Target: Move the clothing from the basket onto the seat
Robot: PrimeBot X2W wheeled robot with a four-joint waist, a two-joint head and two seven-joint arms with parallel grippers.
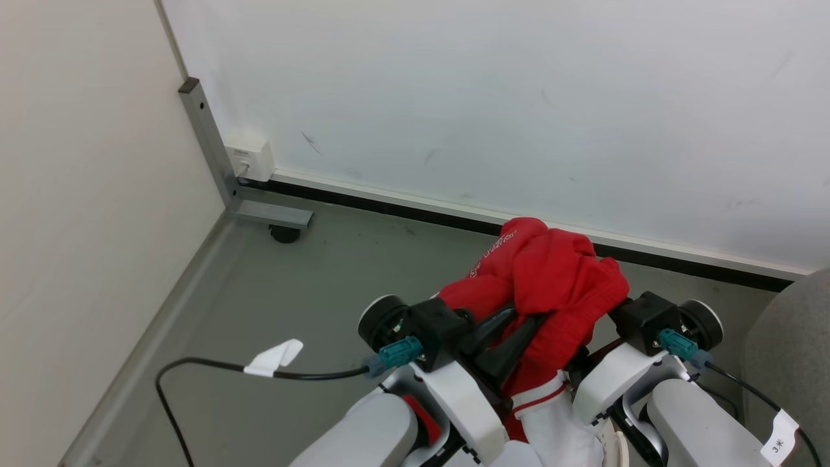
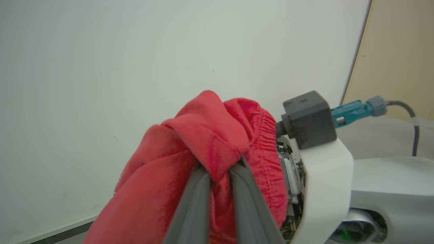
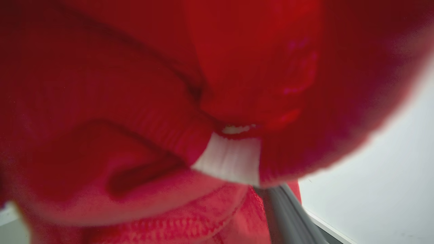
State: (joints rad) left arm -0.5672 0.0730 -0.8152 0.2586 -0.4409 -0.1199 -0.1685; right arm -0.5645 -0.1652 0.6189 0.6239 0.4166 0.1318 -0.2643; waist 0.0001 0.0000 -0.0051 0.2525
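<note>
The red clothing [image 1: 551, 279] hangs bunched above the grey floor between my two arms, its white trim [image 1: 541, 397] trailing down. My left gripper [image 1: 512, 327] is shut on a fold of it; in the left wrist view both fingers pinch the clothing [image 2: 203, 142] at the gripper [image 2: 220, 169]. The right wrist [image 1: 648, 318] sits just right of the bundle, its fingers hidden beneath the cloth. In the right wrist view the clothing [image 3: 169, 101] drapes over the lens, and one finger [image 3: 284, 210] stands well off to the side. The grey seat [image 1: 794, 337] shows at the right edge. The basket is mostly out of view, a bit of its pale rim showing at the bottom edge.
A white wall [image 1: 519, 97] with a dark baseboard runs across ahead. A metal post [image 1: 211, 149] on a caster and a white socket box [image 1: 249, 159] stand at the left corner by a beige partition. A black cable with a white tag [image 1: 275, 357] loops over the floor.
</note>
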